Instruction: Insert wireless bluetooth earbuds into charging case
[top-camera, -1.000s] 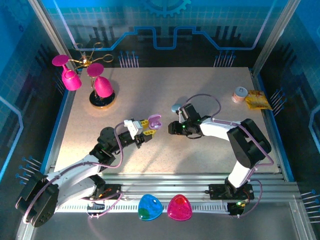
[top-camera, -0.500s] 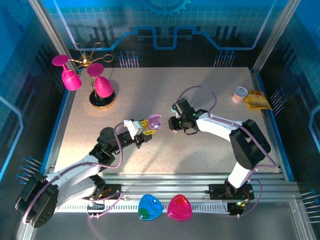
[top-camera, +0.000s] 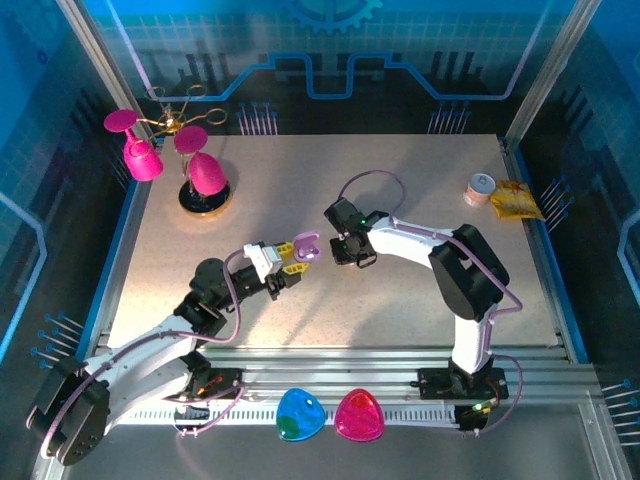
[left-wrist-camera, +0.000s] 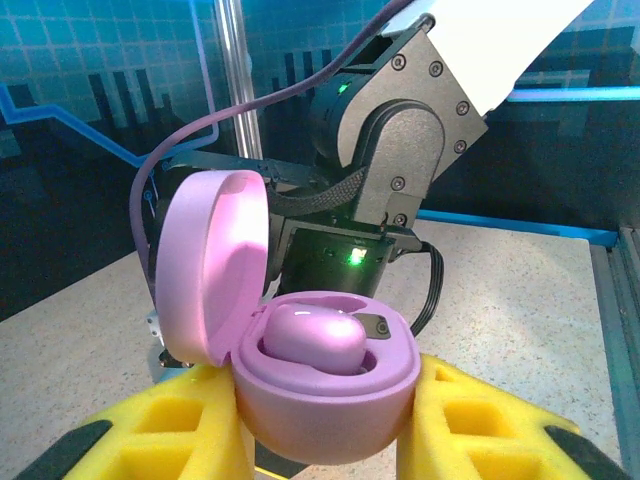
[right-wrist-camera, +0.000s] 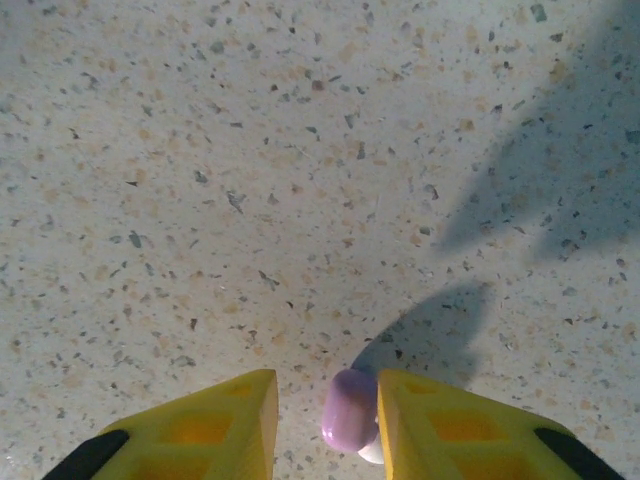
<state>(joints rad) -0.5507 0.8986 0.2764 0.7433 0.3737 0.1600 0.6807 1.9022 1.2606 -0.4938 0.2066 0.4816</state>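
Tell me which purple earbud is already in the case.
The earbud seated in the open purple case held by the left claw; the other earbud is on the table between the right claw's open fingers.

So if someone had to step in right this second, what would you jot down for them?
Left gripper: shut on the open purple case, lid up.
Right gripper: closing on the loose earbud, purple, between its fingers on the table.
Done: seated earbud, also purple, sits in the case.
Left: grasp the loose earbud and set it in next to the seated one, then shut the lid.
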